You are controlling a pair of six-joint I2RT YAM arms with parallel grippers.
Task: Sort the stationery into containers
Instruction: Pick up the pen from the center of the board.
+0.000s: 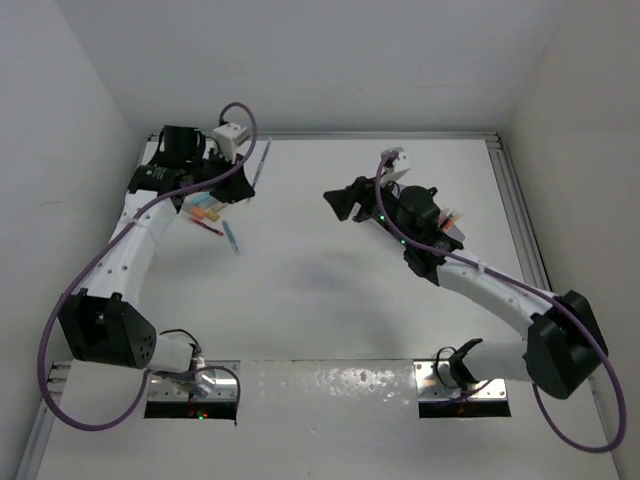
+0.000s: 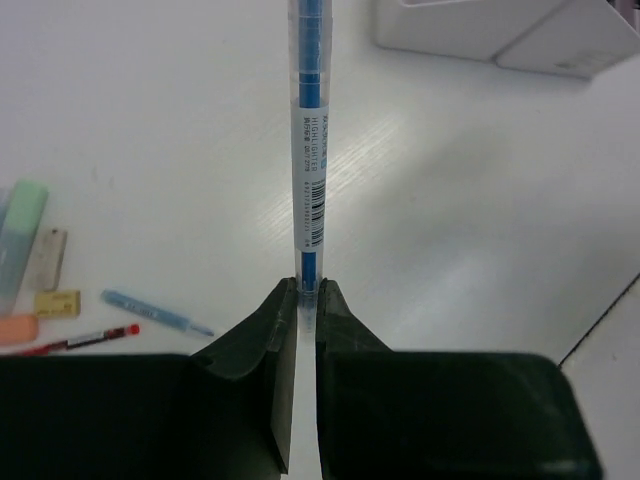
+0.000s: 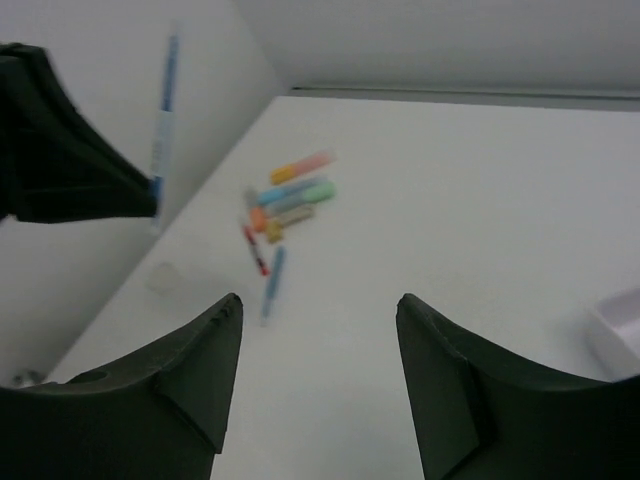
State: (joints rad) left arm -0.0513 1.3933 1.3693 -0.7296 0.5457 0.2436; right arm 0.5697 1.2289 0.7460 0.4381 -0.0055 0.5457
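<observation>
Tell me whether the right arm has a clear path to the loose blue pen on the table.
Probably yes. The right gripper is open and empty, and in its wrist view bare table lies between it and the blue pen. Reach itself cannot be judged.

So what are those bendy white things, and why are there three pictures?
They are two robot arms on a white table. One picture looks down from above; the other two come from little cameras on each wrist. The left gripper pinches a long blue highlighter marker with a barcode label. The right gripper is open, holding nothing. A pile of pastel markers, a thin red pen and a light blue pen lie on the table, and a white plastic organiser waits nearby.
</observation>
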